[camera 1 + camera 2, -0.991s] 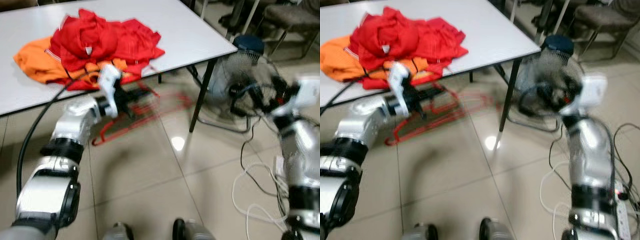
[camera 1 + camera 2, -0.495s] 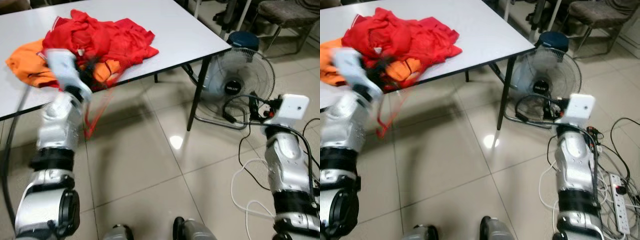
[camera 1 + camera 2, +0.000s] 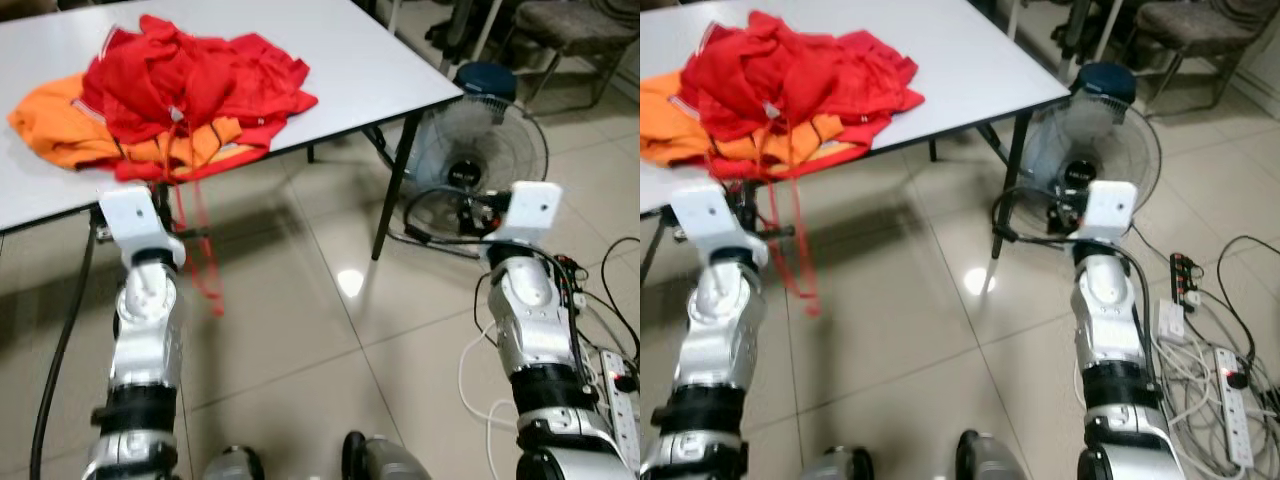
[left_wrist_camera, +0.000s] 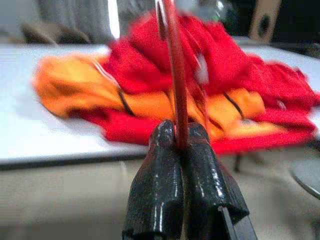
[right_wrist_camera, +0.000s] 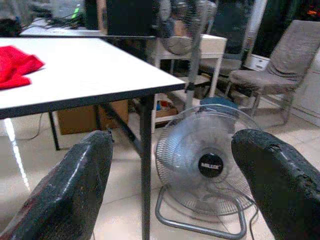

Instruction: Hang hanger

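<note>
Gripping a red hanger [image 4: 176, 95], the left hand [image 4: 181, 142] has its two black fingers [image 4: 157, 180] pinched tight on the thin red bar, which runs up between them toward twelve o'clock in the wrist view. From the head cameras the hanger [image 3: 197, 255] dangles loosely below the counter [image 3: 380, 70] edge at about ten o'clock, just ahead of the raised left arm, likely so it hangs free of the floor while being carried. At three o'clock the right hand [image 5: 172, 170] is held up with its fingers spread wide and nothing between them, probably kept free to help later. Farther off, at eleven o'clock, a heap of red and orange clothes [image 3: 180, 95] lies on the counter. A floor fan [image 3: 475, 160] stands at two o'clock beside the counter leg. No rail to hang the hanger on can be made out.
</note>
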Motion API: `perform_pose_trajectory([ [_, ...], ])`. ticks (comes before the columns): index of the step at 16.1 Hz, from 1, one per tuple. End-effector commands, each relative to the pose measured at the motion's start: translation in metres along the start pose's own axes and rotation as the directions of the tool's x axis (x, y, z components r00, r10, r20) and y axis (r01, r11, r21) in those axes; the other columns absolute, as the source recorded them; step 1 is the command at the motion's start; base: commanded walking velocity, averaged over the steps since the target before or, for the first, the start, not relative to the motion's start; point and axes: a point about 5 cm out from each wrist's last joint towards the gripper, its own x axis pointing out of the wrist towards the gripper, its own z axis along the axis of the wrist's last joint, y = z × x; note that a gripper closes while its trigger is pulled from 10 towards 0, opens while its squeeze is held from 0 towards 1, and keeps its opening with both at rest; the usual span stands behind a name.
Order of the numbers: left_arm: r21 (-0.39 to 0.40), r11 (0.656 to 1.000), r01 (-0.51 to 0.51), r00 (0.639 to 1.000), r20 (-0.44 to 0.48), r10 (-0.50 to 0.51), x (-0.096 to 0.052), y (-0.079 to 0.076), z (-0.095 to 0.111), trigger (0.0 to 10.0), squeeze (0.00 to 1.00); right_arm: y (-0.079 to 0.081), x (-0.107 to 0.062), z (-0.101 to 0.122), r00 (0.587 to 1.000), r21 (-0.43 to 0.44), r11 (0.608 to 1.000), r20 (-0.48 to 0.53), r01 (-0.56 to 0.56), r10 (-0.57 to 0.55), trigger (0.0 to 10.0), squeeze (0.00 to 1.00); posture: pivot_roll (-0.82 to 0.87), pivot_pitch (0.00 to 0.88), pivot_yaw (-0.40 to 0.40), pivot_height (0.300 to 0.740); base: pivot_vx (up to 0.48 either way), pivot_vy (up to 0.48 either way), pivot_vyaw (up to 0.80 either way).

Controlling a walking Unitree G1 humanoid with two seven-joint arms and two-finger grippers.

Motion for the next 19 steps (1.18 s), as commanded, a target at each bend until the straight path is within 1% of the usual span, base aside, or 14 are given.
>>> perform_pose_trajectory([
  [1, 0.043, 0.999, -0.024, 0.993, 0.116, 0.019, 0.005, -0.005, 0.027, 10.0, 0.0, 0.0, -0.002, 0.001, 1.0, -0.002, 1.0, 0.021, -0.01, 0.01, 10.0, 0.0, -0.13, 0.137, -0.035, 0.74, 0.0, 0.0, 0.0],
  [2, 0.11, 0.994, -0.023, 0.969, 0.248, -0.005, 0.005, -0.016, 0.053, 10.0, 0.0, 0.003, -0.003, 0.002, 0.999, -0.002, 0.999, 0.038, -0.038, 0.039, 10.0, 0.0, -0.13, 0.134, -0.036, 0.74, 0.0, 0.0, 0.63],
  [3, 0.127, 0.992, -0.023, 0.963, 0.27, -0.012, 0.005, -0.019, 0.057, 10.0, 0.0, 0.005, -0.003, 0.001, 0.998, -0.016, 0.999, 0.034, -0.046, 0.046, 10.0, 0.0, -0.13, 0.127, -0.033, 0.74, 0.0, 0.0, 0.63],
  [4, 0.129, 0.991, -0.019, 0.965, 0.262, -0.016, 0.006, -0.021, 0.056, 10.0, 0.0, 0.006, -0.003, 0.0, 0.998, -0.015, 0.998, 0.033, -0.056, 0.056, 10.0, 0.0, -0.13, 0.127, -0.033, 0.74, 0.0, 0.0, 0.63],
  [5, 0.15, 0.989, -0.021, 0.965, 0.262, -0.019, 0.008, -0.021, 0.056, 10.0, 0.0, 0.008, -0.003, 0.0, 0.997, -0.013, 0.998, 0.035, -0.064, 0.064, 10.0, 0.03, -0.13, 0.127, -0.033, 0.74, 0.0, 0.0, 0.61],
  [6, 0.162, 0.987, -0.024, 0.965, 0.263, -0.02, 0.008, -0.022, 0.056, 10.0, 0.0, 0.009, -0.004, -0.001, 0.997, -0.013, 0.997, 0.033, -0.071, 0.072, 10.0, 0.12, -0.13, 0.116, -0.025, 0.74, 0.0, 0.0, 0.59],
  [9, 0.193, 0.981, -0.019, 0.971, 0.239, -0.028, 0.009, -0.027, 0.052, 10.0, 0.0, 0.01, -0.006, -0.004, 0.996, -0.003, 0.996, 0.029, -0.089, 0.089, 10.0, 0.19, -0.13, 0.112, -0.018, 0.74, 0.0, 0.0, 0.55],
  [10, 0.187, 0.98, 0.062, 0.972, 0.213, -0.102, 0.008, -0.037, 0.049, 10.0, 0.0, 0.01, -0.006, -0.005, 0.996, -0.003, 0.996, 0.025, -0.089, 0.089, 10.0, 0.2, -0.13, 0.11, -0.018, 0.74, 0.0, 0.0, 0.52],
  [12, 0.144, 0.942, 0.303, 0.943, 0.096, -0.318, -0.003, -0.065, 0.03, 10.0, 0.0, 0.01, -0.006, -0.008, 0.996, -0.016, 0.996, 0.014, -0.088, 0.089, 10.0, 0.14, -0.13, 0.108, -0.017, 0.74, 0.0, 0.0, 0.48],
  [13, 0.104, 0.923, 0.37, 0.925, 0.046, -0.376, -0.008, -0.073, 0.023, 10.0, 0.0, 0.011, -0.006, -0.009, 0.996, -0.012, 0.996, 0.013, -0.088, 0.088, 10.0, 0.06, -0.13, 0.109, -0.016, 0.74, 0.0, 0.0, 0.0],
  [14, 0.057, 0.921, 0.386, 0.922, 0.021, -0.387, -0.011, -0.078, 0.019, 10.0, 0.0, 0.012, -0.006, -0.009, 0.997, -0.04, 0.996, 0.01, -0.082, 0.082, 10.0, 0.0, -0.13, 0.108, -0.016, 0.74, 0.0, 0.0, 0.0],
  [16, 0.109, 0.941, 0.321, 0.942, 0.065, -0.329, -0.005, -0.072, 0.025, 10.0, 0.0, 0.01, -0.006, -0.011, 0.998, -0.038, 0.997, 0.005, -0.067, 0.067, 10.0, 0.0, -0.14, 0.111, -0.013, 0.74, 0.0, 0.0, 0.0],
  [17, 0.1, 0.957, 0.273, 0.954, 0.099, -0.282, 0.0, -0.067, 0.031, 10.0, 0.0, 0.011, -0.007, -0.006, 0.994, -0.012, 0.995, 0.03, -0.103, 0.104, 10.0, 0.0, -0.15, 0.115, -0.012, 0.74, 0.0, 0.0, 0.5],
  [19, 0.106, 0.964, 0.245, 0.955, 0.142, -0.259, 0.003, -0.063, 0.039, 10.0, 0.0, 0.012, -0.006, -0.004, 0.993, -0.012, 0.994, 0.036, -0.112, 0.113, 10.0, 0.0, -0.15, 0.121, -0.012, 0.74, 0.0, 0.0, 0.46],
])
